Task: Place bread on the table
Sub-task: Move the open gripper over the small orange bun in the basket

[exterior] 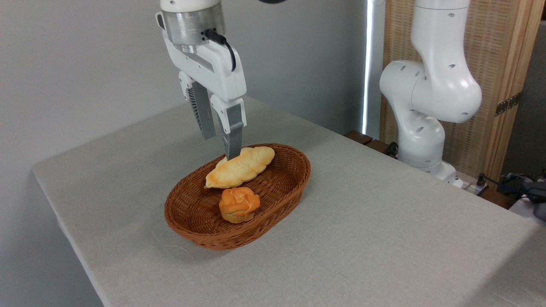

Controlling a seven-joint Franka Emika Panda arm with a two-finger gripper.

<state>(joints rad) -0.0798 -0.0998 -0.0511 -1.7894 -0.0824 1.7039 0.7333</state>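
Wicker basket (294,170) holds the bun (239,204) nearest, loaf (241,167) behind. Gripper (218,143) above the loaf, fingers parted, empty. Bun likely light, soft: pinch its sides gently.

The small round orange-golden bun (239,204) sits open from above in the brown wicker oval basket (294,181), whose raised rim blocks sideways entry. The pale-yellow braided loaf (241,168) crowds it behind, apparently touching. The light grey-beige clothed table (384,234) lies bare around the basket.
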